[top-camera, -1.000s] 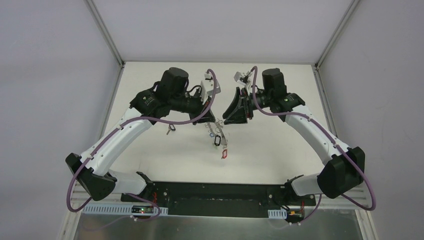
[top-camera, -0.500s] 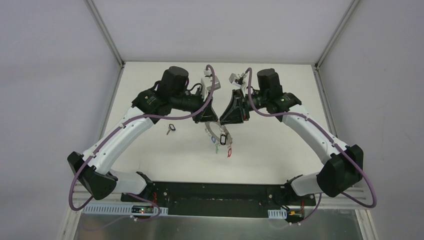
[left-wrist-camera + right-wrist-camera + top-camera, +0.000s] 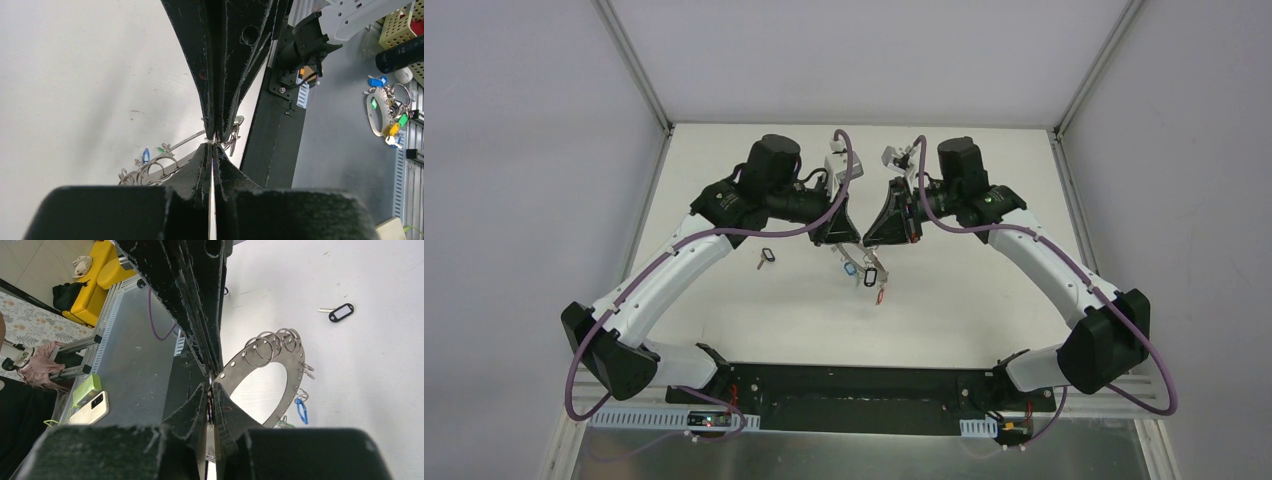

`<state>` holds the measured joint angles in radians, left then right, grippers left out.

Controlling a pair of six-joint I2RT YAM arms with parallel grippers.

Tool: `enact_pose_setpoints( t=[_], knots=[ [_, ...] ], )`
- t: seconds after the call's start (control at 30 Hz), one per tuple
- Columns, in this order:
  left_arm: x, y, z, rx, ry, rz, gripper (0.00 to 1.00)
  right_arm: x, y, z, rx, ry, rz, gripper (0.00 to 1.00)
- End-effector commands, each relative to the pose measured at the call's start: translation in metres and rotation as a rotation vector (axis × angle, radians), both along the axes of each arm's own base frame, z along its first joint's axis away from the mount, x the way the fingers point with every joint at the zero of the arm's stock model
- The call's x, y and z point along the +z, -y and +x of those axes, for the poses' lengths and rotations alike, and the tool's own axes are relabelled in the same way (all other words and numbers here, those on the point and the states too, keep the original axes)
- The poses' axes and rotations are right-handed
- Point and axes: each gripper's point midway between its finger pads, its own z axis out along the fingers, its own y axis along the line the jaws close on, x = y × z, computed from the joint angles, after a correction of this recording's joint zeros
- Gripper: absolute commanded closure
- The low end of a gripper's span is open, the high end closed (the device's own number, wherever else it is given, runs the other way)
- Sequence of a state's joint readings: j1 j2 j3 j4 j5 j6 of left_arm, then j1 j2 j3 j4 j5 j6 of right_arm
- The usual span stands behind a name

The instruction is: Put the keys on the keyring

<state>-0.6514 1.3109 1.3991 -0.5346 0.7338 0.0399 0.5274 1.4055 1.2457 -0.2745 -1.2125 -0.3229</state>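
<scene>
The keyring (image 3: 270, 356), a large flat grey metal hoop pierced along its band with small holes, is held in the air above the white table (image 3: 984, 300), between the two arms and near the table's middle; it is gripped from both sides at almost the same spot on its band. The left gripper (image 3: 212, 145) is seen pressed fully together, with a thin edge of the metal band pinched between its black fingers; the right gripper (image 3: 211, 388) is seen narrowed to a slit around that same band, its fingertips set almost against those of the left one. In the top view the two grippers are shown nose to nose, left gripper (image 3: 848, 240) and right gripper (image 3: 876, 238), with the hoop hanging down below them.

A cluster of small silver split rings (image 3: 272, 342) is threaded through the holes along the hoop's outer edge; the keys (image 3: 864, 275) already strung on it are seen dangling beneath the grippers, among them a blue plastic tag (image 3: 301, 410), a black plastic tag (image 3: 871, 275) and a red plastic tag (image 3: 881, 295); the key blades themselves are too small to be told apart.

One small silver key with a black oblong plastic tag (image 3: 341, 312) is left lying flat on the table, apart from the hoop and on the left arm's side (image 3: 766, 258); it is touched by neither gripper.

Beyond the table's edge, a second bunch of coloured tags on a ring (image 3: 387, 112) is seen lying on a grey surface.
</scene>
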Motion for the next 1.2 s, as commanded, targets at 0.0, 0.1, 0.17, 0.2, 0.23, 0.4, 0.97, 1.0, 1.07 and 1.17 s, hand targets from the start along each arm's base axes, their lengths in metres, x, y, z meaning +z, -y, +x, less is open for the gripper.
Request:
enact_pose_setpoints(
  t=[0.0,0.1,0.17,0.2,0.23,0.4,0.97,1.0,1.07,1.17],
  knots=[
    [0.016,0.001,-0.001,-0.022,0.038,-0.058,1.00,0.021,-0.001,-0.002,0.015,0.073,0.046,0.93],
    [0.014,-0.001,-0.001,-0.023,0.040,-0.052,1.00,0.022,0.000,0.000,0.004,0.082,0.040,0.97],
    [0.012,-0.001,-0.001,-0.022,0.042,-0.048,1.00,0.023,0.001,0.002,-0.011,0.099,0.028,1.00],
    [0.012,-0.001,-0.001,-0.023,0.044,-0.048,1.00,0.023,0.001,0.003,-0.022,0.108,0.018,1.00],
    [0.012,-0.002,0.000,-0.020,0.047,-0.047,1.00,0.023,0.002,0.005,-0.033,0.120,0.009,1.00],
    [0.011,-0.002,0.010,0.006,0.084,-0.036,0.90,0.022,0.004,0.015,-0.115,0.182,-0.065,1.00],
    [0.017,0.012,0.023,-0.084,0.208,-0.125,0.66,0.024,0.005,0.022,-0.169,0.203,-0.113,1.00],
    [0.014,0.011,0.023,-0.087,0.211,-0.121,0.66,0.026,0.005,0.022,-0.166,0.199,-0.107,1.00],
    [0.010,0.011,0.023,-0.092,0.220,-0.116,0.66,0.028,0.006,0.021,-0.163,0.191,-0.095,1.00],
    [0.007,0.011,0.023,-0.104,0.229,-0.115,0.66,0.028,0.006,0.021,-0.159,0.179,-0.086,1.00]
  ],
)
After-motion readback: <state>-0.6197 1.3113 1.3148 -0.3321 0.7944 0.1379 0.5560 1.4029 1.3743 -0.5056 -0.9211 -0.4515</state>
